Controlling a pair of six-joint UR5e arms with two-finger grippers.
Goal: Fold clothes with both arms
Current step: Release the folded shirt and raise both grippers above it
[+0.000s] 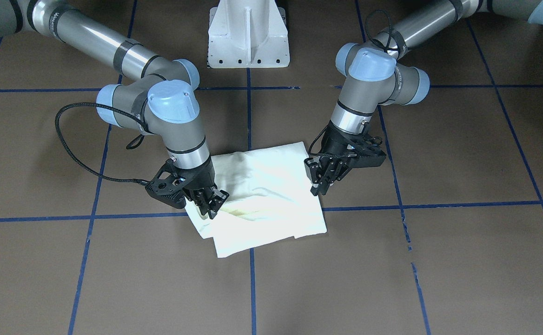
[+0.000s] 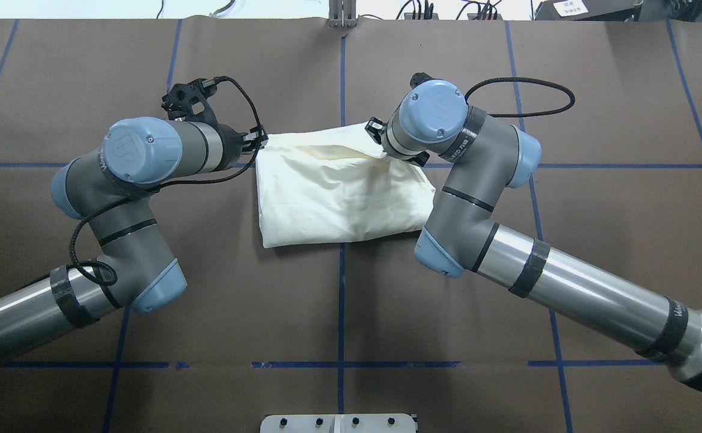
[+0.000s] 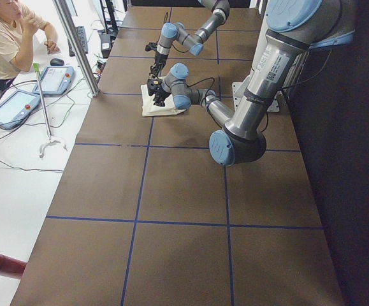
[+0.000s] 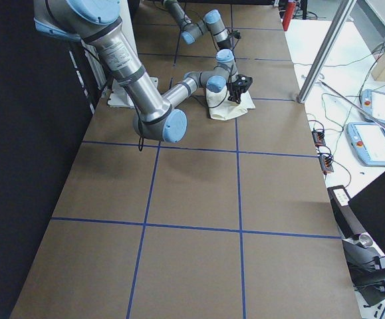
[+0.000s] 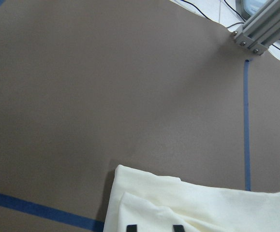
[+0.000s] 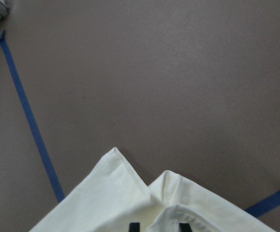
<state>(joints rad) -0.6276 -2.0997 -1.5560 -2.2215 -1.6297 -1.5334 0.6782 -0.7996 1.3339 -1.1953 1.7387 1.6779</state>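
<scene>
**Both pincers at the far corners of the folded T-shirt**

The cream T-shirt (image 1: 262,195) lies in the middle of the brown surface (image 1: 439,256), between my two arms. It is folded into a rough rectangle, and only plain cream cloth shows. It covers the place where two blue tape lines (image 1: 251,279) cross, a little in front of my white pedestal (image 1: 248,37). At the edge far from me, the layers do not match exactly; one corner sticks out under the other. A faint yellowish shade sits in a crease near that edge.

My right pincer (image 1: 210,204) points down at one far corner of the shirt. It is narrow, and it is opening just above the cloth, so it no longer holds the shirt there. In my right wrist view the corner rises toward the tips in a small ridge.

My left pincer (image 1: 320,186) stands at the other far corner, tilted, with its tips at the side edge of the cloth. It is also narrow. In my left wrist view its fingertips (image 5: 178,227) are over the upper layer of the shirt, but I cannot tell if they really pinch the cloth or only touch it.

The near edge of the shirt lies flat on the surface.
</scene>
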